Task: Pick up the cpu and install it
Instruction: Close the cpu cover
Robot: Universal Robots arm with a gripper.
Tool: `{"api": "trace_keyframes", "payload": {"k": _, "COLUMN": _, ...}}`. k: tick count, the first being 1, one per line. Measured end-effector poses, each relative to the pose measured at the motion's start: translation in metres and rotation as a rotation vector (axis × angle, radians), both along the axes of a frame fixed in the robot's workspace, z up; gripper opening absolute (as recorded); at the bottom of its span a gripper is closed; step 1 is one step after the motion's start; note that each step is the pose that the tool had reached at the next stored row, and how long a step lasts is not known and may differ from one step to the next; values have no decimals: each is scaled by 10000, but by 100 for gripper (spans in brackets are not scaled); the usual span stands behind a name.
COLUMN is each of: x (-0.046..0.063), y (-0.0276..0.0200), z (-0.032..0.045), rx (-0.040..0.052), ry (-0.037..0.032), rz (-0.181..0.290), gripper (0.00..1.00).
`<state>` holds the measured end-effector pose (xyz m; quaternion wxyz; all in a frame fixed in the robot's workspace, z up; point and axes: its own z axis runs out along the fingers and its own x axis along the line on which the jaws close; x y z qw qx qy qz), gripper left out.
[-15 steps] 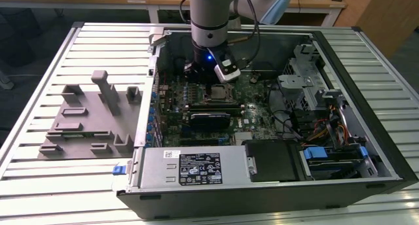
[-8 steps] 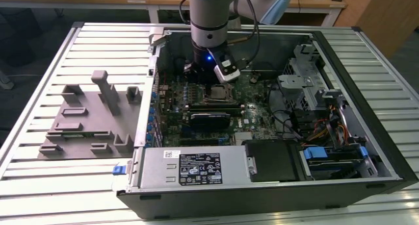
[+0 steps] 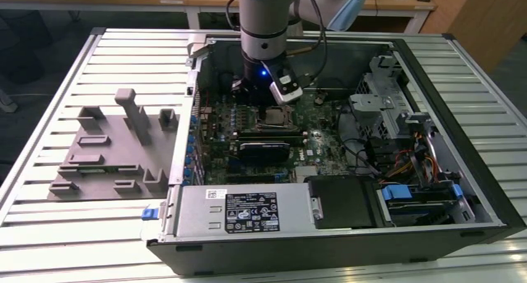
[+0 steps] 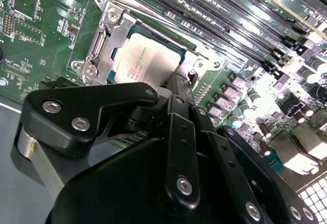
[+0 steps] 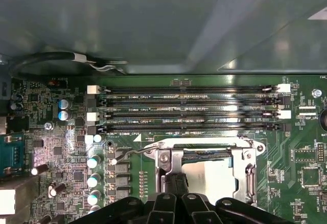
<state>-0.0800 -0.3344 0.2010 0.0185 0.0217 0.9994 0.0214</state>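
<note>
**Gripper (image 4: 180,83) low over the cpu (image 4: 153,63) in its socket**

Black gripper links crowd the foreground of both wrist views, and the tip reaches down to the edge of the metal frame (image 4: 110,37) on the green circuit board (image 5: 301,147). The gripper is closed, with nothing in it; its tip is tightly bunched against the frame.

Just beyond the tip the cpu lies flat inside the frame, silver top up and level with the board. On the far side of the socket from the gripper run the memory slots (image 5: 189,109). In the exterior view the arm stands inside the open computer case (image 3: 329,246), which rests on a slatted surface (image 3: 49,233).

The chip looks light, thin and stiff. Its smooth metal top would probably be slippery, and its underside and the socket contacts are likely delicate. Two opposite edges seem the safest hold, with the chip kept level.
</note>
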Motion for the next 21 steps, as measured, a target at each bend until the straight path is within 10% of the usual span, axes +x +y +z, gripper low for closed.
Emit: {"api": "trace_keyframes", "payload": {"k": 21, "x": -27, "y": 0, "z": -3, "rx": 43, "ry": 10, "rz": 1, "gripper": 11}}
